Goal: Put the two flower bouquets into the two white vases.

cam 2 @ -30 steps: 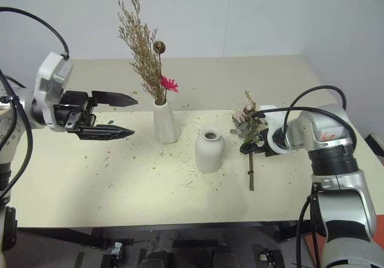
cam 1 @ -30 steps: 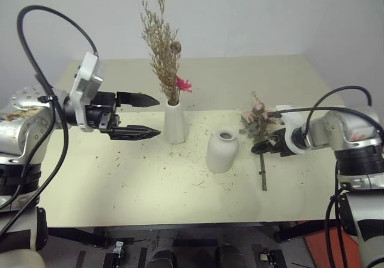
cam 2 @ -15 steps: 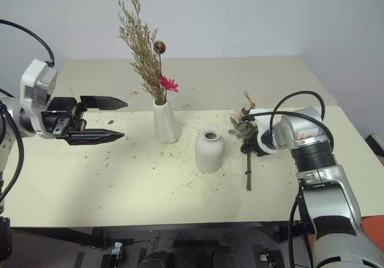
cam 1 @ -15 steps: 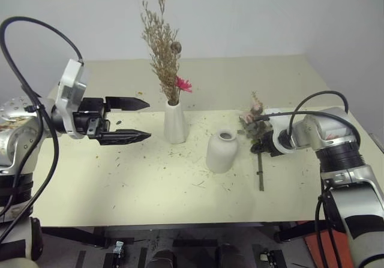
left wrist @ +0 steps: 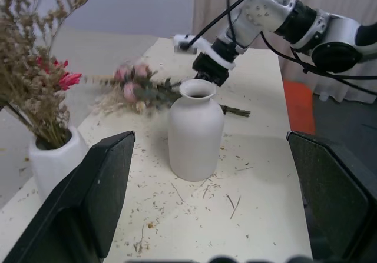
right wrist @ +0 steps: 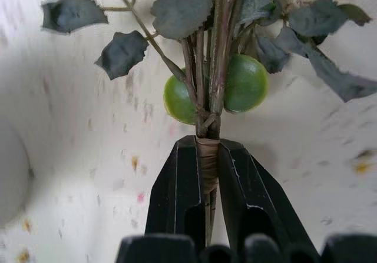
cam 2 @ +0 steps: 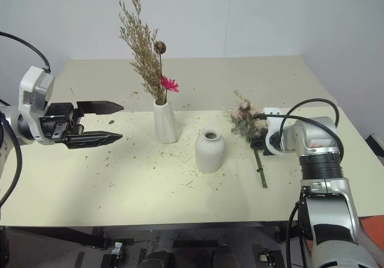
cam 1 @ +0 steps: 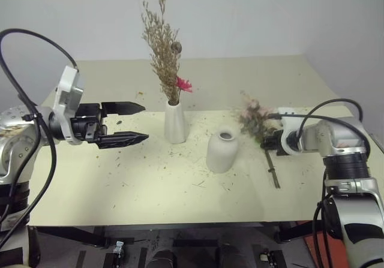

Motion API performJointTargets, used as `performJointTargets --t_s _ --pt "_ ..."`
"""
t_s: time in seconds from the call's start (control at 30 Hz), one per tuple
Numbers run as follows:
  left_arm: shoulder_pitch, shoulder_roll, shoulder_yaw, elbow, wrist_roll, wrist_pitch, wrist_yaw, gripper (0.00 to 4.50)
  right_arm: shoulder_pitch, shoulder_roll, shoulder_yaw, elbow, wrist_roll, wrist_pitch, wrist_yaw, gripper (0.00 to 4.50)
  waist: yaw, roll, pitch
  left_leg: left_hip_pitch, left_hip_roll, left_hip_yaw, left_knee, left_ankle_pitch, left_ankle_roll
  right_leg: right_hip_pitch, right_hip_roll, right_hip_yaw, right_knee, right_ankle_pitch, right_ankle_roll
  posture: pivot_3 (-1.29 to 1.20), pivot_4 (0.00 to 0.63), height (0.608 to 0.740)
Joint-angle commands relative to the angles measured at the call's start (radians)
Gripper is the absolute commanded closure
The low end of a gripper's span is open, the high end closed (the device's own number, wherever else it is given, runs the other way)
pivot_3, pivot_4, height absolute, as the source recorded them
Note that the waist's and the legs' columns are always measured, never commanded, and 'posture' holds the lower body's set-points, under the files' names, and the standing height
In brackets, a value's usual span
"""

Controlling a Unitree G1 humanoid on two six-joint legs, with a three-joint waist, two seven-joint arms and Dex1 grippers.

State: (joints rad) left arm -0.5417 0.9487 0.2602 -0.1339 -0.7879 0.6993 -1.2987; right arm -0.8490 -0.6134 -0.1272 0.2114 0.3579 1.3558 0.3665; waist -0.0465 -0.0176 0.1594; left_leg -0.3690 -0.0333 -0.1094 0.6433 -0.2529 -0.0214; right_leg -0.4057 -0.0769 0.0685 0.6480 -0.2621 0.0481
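Green stems of the rose bouquet (right wrist: 207, 92) sit pinched in my right claw (right wrist: 206, 175); that wrist view alone shows the grip. My left claw (cam 1: 123, 124) hangs spread beside the tall vase (cam 1: 174, 123); the round vase (left wrist: 195, 130) stands empty on the bench (cam 1: 150, 190).

We see two matt white ceramic vases (cam 1: 174, 124) (cam 1: 222, 151), a smooth cream table (cam 1: 150, 190) littered with dry chaff, brittle tan grasses (cam 1: 162, 46), and glossy green leaves (right wrist: 246, 82).
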Motion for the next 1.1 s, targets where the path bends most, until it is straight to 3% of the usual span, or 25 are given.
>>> performJointTargets --t_s 0.03,0.17,0.3,0.47,0.77,1.1 --pt "0.015 0.009 0.051 -0.029 -0.031 -0.002 0.012 0.00 0.014 -0.012 -0.115 -0.142 0.006 -0.150 -0.012 4.30 0.000 0.000 0.000 0.000 0.000 0.000 0.000 0.000 0.000 0.000 0.000 0.000 0.000 0.000 0.000 0.00 0.150 0.740" --pt "0.016 -0.008 0.060 -0.002 -0.035 -0.006 0.038 0.00 0.063 0.045 -0.249 -0.262 0.061 -0.339 -0.002 4.30 -0.002 0.000 0.000 0.000 0.000 0.000 0.000 0.000 0.000 0.000 0.000 0.000 0.000 0.000 0.000 0.00 0.150 0.740" --pt "0.018 -0.005 0.058 0.000 -0.038 -0.013 0.031 0.00 0.053 0.100 -0.364 -0.360 0.226 -0.363 0.063 4.30 -0.002 0.000 0.000 0.001 0.000 0.000 0.000 0.000 0.000 0.000 0.000 0.000 0.000 0.000 0.000 0.00 0.150 0.740" --pt "0.000 0.001 0.055 0.019 -0.036 -0.027 0.020 0.00 0.044 0.132 -0.418 -0.540 0.466 -0.357 0.132 4.30 -0.002 0.000 0.000 0.001 0.001 0.000 -0.001 0.000 0.000 0.000 0.001 0.000 0.000 0.000 0.000 0.00 0.150 0.740" --pt "-0.013 -0.008 0.059 0.020 -0.045 -0.043 0.031 0.00 0.088 0.146 -0.304 -0.663 0.544 -0.439 0.117 4.30 -0.002 0.001 0.000 0.002 0.001 0.000 0.000 0.000 0.000 0.001 0.000 0.000 0.000 0.000 0.000 0.00 0.150 0.740" --pt "-0.015 -0.007 0.056 0.015 -0.044 -0.043 0.036 0.00 0.134 0.166 -0.141 -0.626 0.439 -0.590 0.121 4.30 -0.001 0.001 0.000 0.001 0.001 0.000 -0.001 0.000 0.000 0.000 0.000 0.000 0.000 0.000 0.000 0.00 0.150 0.740"
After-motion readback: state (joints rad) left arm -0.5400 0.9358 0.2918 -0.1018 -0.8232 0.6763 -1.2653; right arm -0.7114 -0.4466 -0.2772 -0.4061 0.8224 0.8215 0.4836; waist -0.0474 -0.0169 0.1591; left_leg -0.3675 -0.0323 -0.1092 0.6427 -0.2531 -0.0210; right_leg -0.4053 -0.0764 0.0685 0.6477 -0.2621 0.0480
